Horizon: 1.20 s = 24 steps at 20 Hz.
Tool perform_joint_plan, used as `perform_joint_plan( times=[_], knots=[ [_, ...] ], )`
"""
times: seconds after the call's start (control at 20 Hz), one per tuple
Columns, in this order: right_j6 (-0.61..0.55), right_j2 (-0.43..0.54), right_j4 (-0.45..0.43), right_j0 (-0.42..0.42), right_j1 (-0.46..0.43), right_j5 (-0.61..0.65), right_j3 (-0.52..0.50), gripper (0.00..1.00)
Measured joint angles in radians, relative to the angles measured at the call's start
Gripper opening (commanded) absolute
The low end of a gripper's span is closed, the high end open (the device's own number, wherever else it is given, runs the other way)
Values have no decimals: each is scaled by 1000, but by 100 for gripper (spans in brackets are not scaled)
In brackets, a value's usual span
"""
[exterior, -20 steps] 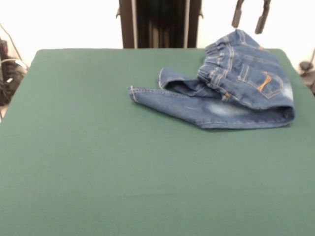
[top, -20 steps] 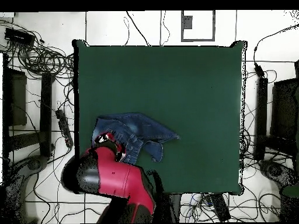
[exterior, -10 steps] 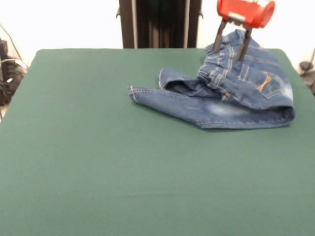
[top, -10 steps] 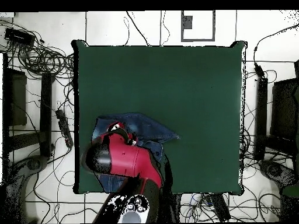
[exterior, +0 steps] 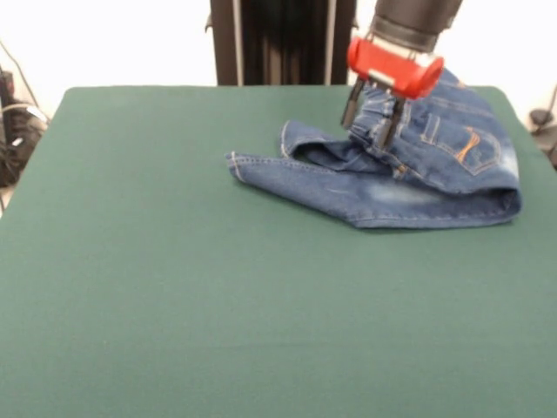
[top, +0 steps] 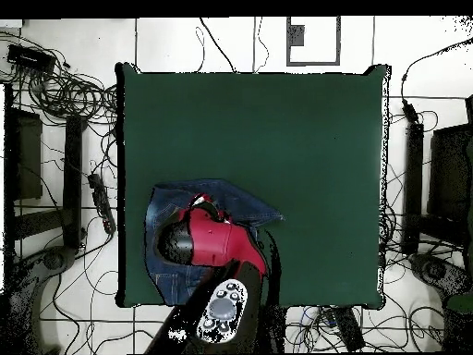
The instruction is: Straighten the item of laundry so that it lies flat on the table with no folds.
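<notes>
Crumpled jeans lying bunched on the green table, toward the far right corner in the front view, waistband heaped up, one leg folded across and trailing toward the table's middle. Gripper coming down, still above the waistband end of the jeans, the two dark fingers parted, open in the air above the denim, not visibly pinching anything. From overhead, red arm covering much of the jeans, near the table's lower left corner; gripper hidden there.
</notes>
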<state>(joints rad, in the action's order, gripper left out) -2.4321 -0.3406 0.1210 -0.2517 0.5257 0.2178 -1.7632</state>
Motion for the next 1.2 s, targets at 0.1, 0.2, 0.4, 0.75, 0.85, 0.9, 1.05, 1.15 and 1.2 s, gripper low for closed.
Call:
perform_joint_plan(
  times=[0.1, 0.2, 0.4, 0.75, 0.85, 0.9, 1.05, 1.15, 1.2],
  knots=[
    [0, 2, -12, 4, -24, -18, 9, 100],
    [0, 8, -32, 16, -60, -51, 22, 100],
    [0, 21, -46, 34, -97, -90, 37, 100],
    [0, 33, -65, 52, -187, -170, 80, 100],
    [0, 33, -65, 52, -214, -191, 94, 100],
    [0, 32, -65, 52, -220, -196, 98, 100],
    [0, 29, -65, 50, -222, -199, 102, 100],
    [0, 29, -66, 50, -223, -199, 104, 100],
    [0, 29, -66, 49, -223, -199, 104, 100]
  ],
)
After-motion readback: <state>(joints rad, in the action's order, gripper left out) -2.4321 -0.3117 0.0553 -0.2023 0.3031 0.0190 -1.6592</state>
